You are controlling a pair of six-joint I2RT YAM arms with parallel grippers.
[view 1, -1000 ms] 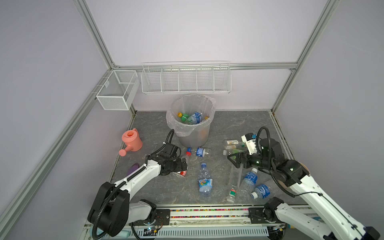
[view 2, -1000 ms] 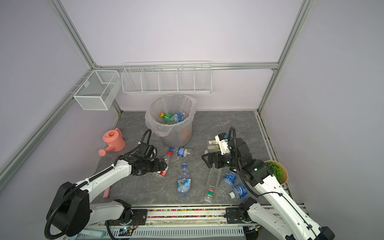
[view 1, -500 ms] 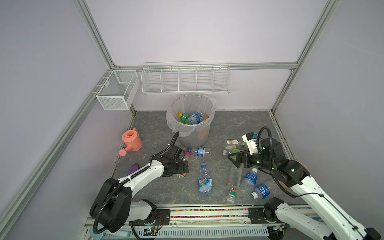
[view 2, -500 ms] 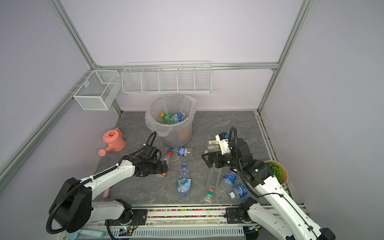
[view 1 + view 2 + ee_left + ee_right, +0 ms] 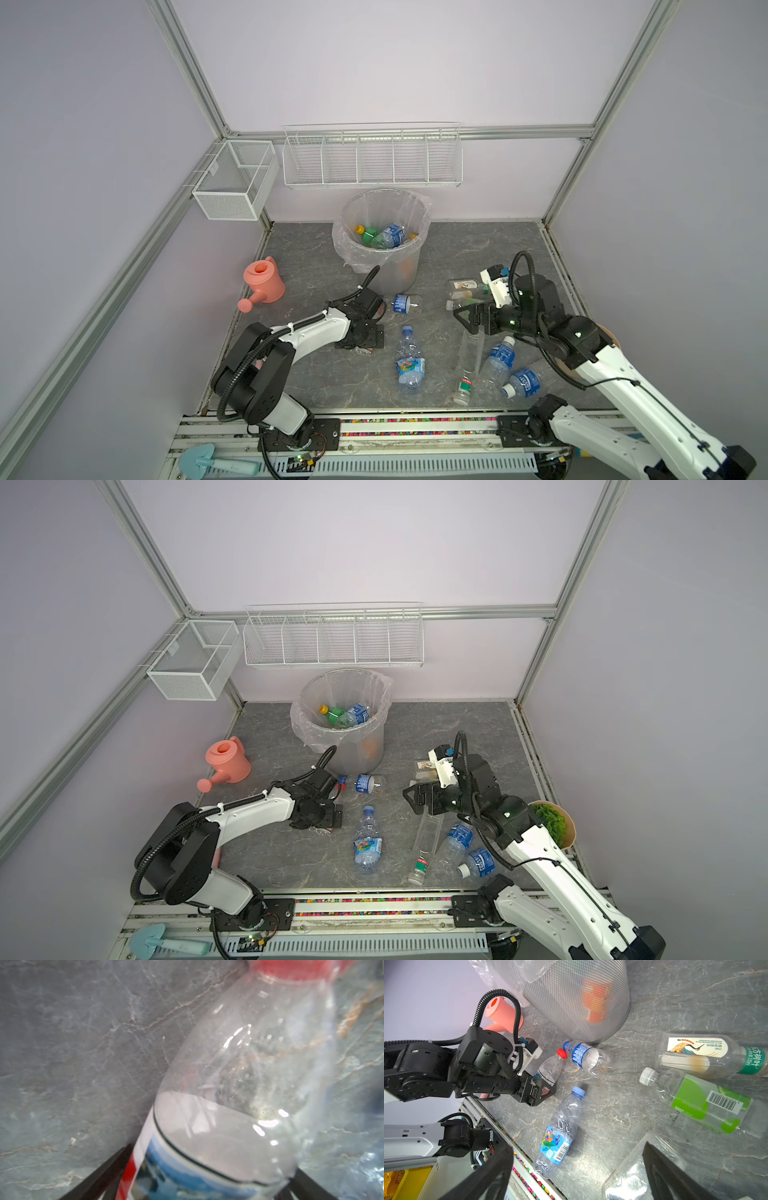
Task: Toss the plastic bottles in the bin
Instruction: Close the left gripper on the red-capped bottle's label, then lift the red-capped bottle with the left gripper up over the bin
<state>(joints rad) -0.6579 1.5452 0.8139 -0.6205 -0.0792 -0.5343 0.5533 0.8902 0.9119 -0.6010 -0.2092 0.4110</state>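
The left gripper (image 5: 365, 334) is down at the floor, jaws apart either side of the red-capped bottle (image 5: 550, 1068), which lies just in front of the bin (image 5: 395, 274) (a few already inside). It looks like empty thin plastic: light, slick and easily dented, so I'd pinch across the labelled middle. Since a second ago this arm has edged in over it. More bottles (image 5: 409, 361) lie rightward. The right gripper (image 5: 471, 320) hovers over them, jaws wide, barely moved.
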